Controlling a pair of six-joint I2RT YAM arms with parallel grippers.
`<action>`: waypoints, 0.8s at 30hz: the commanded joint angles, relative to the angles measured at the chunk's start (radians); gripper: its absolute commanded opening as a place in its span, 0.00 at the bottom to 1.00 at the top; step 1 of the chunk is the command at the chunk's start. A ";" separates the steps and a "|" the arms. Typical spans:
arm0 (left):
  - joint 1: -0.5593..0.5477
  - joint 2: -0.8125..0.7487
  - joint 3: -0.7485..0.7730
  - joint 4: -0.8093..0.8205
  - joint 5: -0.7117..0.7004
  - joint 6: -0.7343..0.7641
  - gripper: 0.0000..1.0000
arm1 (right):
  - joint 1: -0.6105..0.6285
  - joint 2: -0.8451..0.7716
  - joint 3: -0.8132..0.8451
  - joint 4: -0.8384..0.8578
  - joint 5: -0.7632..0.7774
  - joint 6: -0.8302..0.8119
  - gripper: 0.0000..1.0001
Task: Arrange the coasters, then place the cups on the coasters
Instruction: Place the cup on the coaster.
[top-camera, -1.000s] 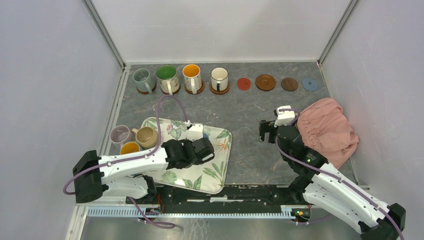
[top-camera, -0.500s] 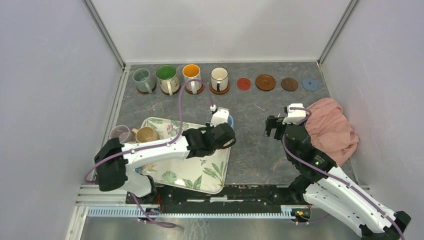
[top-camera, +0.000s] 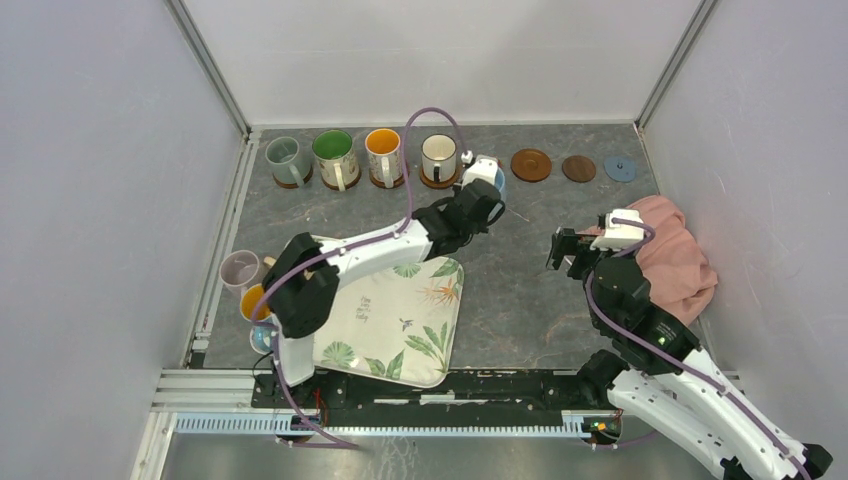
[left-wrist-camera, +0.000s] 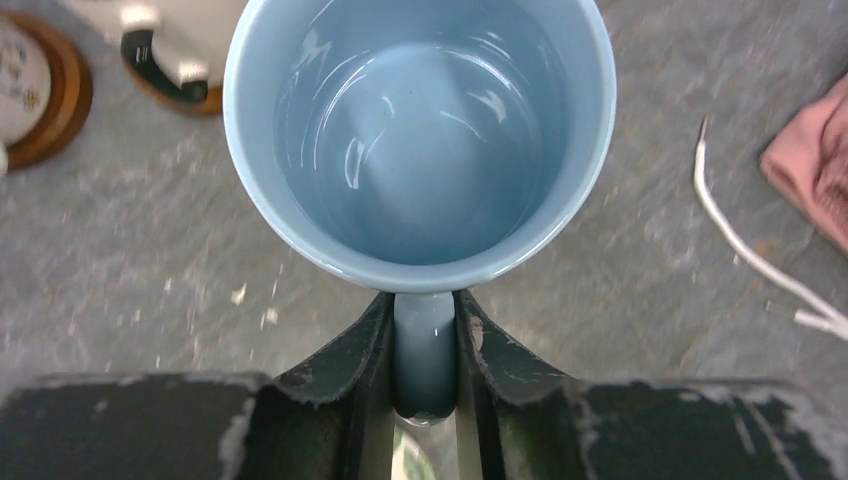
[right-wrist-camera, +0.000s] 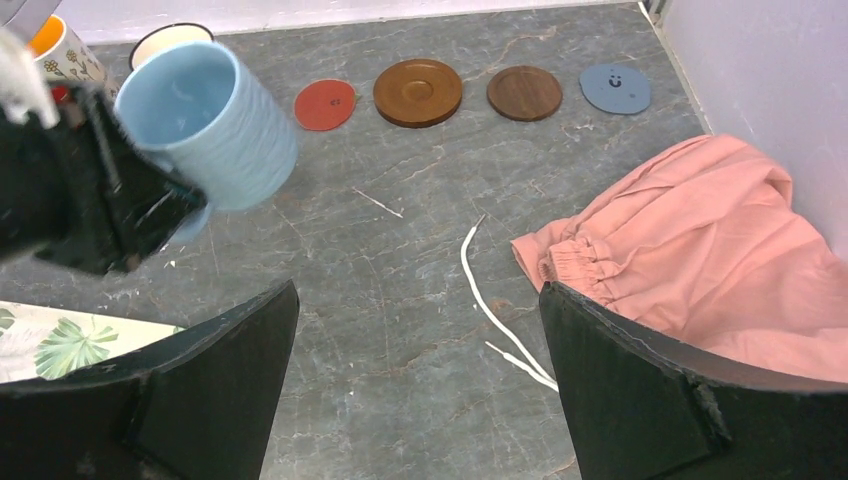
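Where the left gripper (left-wrist-camera: 424, 300) clamps nearly closed on its handle, light blue cup (left-wrist-camera: 420, 130) projects ahead of the fingers (left-wrist-camera: 340, 360), tilted. Red coaster (right-wrist-camera: 325, 104): just beyond the cup, visible from right wrist only, hidden from above. Right gripper (right-wrist-camera: 418, 290): fully spread, empty.

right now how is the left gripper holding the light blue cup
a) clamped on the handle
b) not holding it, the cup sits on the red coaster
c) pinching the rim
a: the left wrist view shows the left gripper closed on both sides of the handle of the light blue cup, and the right wrist view shows the cup beside the red coaster, not on it.
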 joint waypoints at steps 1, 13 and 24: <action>0.049 0.079 0.182 0.177 0.021 0.123 0.02 | -0.002 -0.025 0.048 -0.051 0.071 0.011 0.98; 0.160 0.434 0.643 0.088 0.087 0.288 0.02 | -0.001 -0.012 0.078 -0.067 0.046 0.009 0.98; 0.220 0.672 0.984 0.006 0.154 0.299 0.02 | -0.001 -0.013 0.102 -0.114 0.013 0.017 0.98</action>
